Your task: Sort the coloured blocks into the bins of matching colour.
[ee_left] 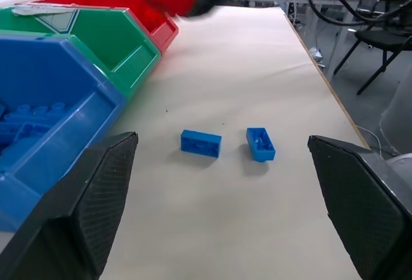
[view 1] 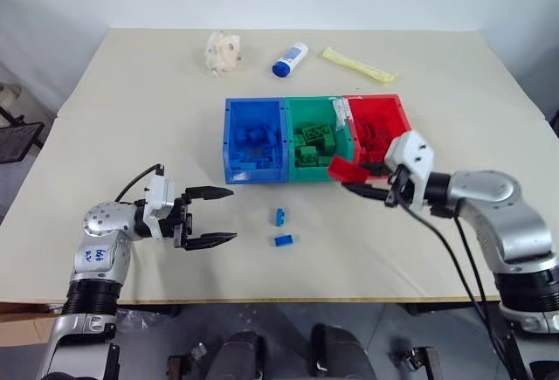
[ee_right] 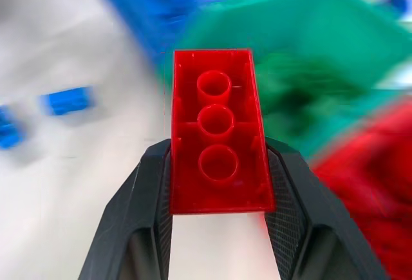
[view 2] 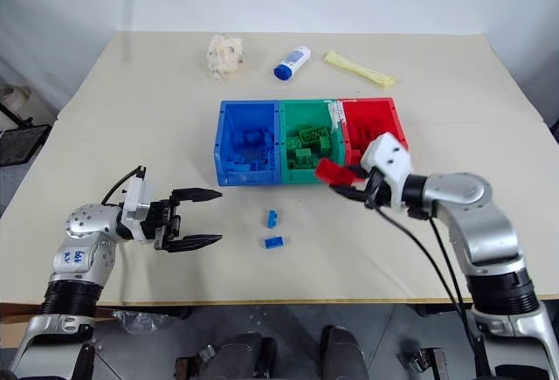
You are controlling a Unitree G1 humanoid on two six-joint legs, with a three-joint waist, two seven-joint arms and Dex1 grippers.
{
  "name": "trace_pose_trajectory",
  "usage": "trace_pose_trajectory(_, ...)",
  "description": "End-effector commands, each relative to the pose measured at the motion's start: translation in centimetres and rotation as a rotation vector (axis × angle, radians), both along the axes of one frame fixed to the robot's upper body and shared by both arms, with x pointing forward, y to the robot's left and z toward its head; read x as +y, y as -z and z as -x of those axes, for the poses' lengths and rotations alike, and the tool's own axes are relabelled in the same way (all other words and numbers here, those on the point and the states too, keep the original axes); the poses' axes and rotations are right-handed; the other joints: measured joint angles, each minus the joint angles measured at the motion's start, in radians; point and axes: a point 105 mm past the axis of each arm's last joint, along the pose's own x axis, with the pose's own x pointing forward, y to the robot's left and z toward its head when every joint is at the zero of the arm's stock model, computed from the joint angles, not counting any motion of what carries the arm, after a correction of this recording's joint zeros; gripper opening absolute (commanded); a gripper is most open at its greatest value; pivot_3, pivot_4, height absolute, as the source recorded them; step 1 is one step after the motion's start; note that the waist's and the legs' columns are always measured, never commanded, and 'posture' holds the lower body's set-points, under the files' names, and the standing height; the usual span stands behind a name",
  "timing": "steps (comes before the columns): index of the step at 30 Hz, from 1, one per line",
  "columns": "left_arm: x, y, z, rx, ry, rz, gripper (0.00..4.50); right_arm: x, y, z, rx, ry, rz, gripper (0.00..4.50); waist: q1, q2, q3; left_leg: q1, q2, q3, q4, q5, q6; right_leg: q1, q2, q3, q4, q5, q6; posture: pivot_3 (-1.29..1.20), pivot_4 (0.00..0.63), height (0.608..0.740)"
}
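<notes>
- Right end effector [view 1: 360, 181]: two black fingers clamped on a red block [ee_right: 219, 132], held in the air just in front of the seam between the green bin [view 1: 319, 114] and the red bin [view 1: 395, 109]; the wrist view shows the block's hollow underside, three round tubes in a row, gripped by its long sides
- Left end effector [view 1: 212, 216]: fingers spread wide apart, nothing between them, pointing across the table [view 1: 131, 92] toward two loose blue blocks
- Loose blue blocks: one [view 1: 279, 216] lies nearer the bins, the other [view 1: 282, 240] nearer the table's front edge; the two are close together but apart, both in front of the blue bin [view 1: 236, 135] and the green bin
- Bins: three joined open boxes in a row at the middle of the table, blue on the robot's left, green in the centre, red on the right; the blue bin holds blue blocks, the green bin green blocks, the red bin red blocks
- Far side of the table, behind the bins: a crumpled pale wad [view 1: 222, 51], a white-and-blue bottle [view 1: 290, 59] lying on its side, and a yellow packet [view 1: 358, 65], all well apart from the bins
</notes>
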Motion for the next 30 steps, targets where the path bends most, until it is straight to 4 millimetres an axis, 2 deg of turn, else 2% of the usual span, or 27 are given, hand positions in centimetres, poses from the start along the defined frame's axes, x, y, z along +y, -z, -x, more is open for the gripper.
trace_pose_trajectory(1,-0.1,-0.5,-0.2,-0.025,0.011,0.008,4.50,-4.4,-3.0,-2.5,-0.118,0.172,0.032,1.49,0.000,0.000,0.000,0.000,0.000,0.000,0.000,0.000,0.000,0.000,0.000,0.000,0.000,0.000,0.000,0.00,0.150,0.740)
trace_pose_trajectory(2,-0.1,-0.5,-0.3,-0.026,0.014,0.008,4.50,-5.2,-3.0,-3.3,-0.119,0.209,0.045,1.49,0.000,0.000,0.000,0.000,0.000,0.000,0.000,0.000,0.000,0.000,0.000,0.000,0.000,0.000,0.000,0.00,0.150,0.740)
trace_pose_trajectory(5,-0.3,-0.5,-0.4,-0.028,0.020,0.007,4.50,-5.6,-2.9,-4.4,-0.116,0.220,0.045,2.53,-0.002,0.000,0.000,0.000,0.000,0.000,-0.001,0.000,0.000,0.000,0.000,0.000,-0.001,0.000,0.000,0.00,0.150,0.740)
trace_pose_trajectory(11,-0.3,-0.6,-0.6,-0.034,0.024,0.007,4.50,-5.5,-2.9,-4.7,-0.120,0.182,0.066,4.47,-0.002,0.000,0.000,0.000,0.000,0.002,-0.002,0.000,0.000,-0.001,0.000,-0.003,0.000,0.000,0.000,0.00,0.150,0.740)
trace_pose_trajectory(18,-0.3,-0.6,-0.4,-0.024,-0.014,-0.010,4.50,-5.9,-2.6,-3.1,-0.100,0.092,0.086,4.47,0.000,0.000,0.000,0.000,0.000,0.001,-0.001,0.000,0.001,-0.001,0.000,-0.002,0.000,0.000,0.000,0.00,0.150,0.740)
trace_pose_trajectory(22,-0.5,-0.7,-0.3,-0.020,-0.087,-0.039,4.50,-5.6,-1.7,-0.3,-0.055,-0.094,0.069,4.47,0.002,0.000,0.000,-0.001,0.000,0.000,-0.001,0.000,0.001,0.000,0.000,0.000,0.000,0.000,0.000,0.00,0.150,0.740)
trace_pose_trajectory(28,-0.5,-0.7,0.8,-0.017,-0.205,-0.038,4.50,-5.9,-0.8,2.7,0.007,-0.313,0.022,4.47,-0.001,0.000,0.000,-0.001,0.001,0.000,-0.001,0.000,0.001,0.000,-0.001,0.001,-0.002,0.000,0.000,0.00,0.150,0.740)
trace_pose_trajectory(30,-0.3,-0.5,1.6,-0.003,-0.324,-0.036,4.50,-5.8,-0.8,3.7,0.037,-0.400,-0.010,4.47,-0.002,0.000,0.000,-0.001,0.002,0.000,-0.001,0.000,0.000,0.001,-0.002,0.001,-0.002,0.000,0.000,0.00,0.150,0.740)
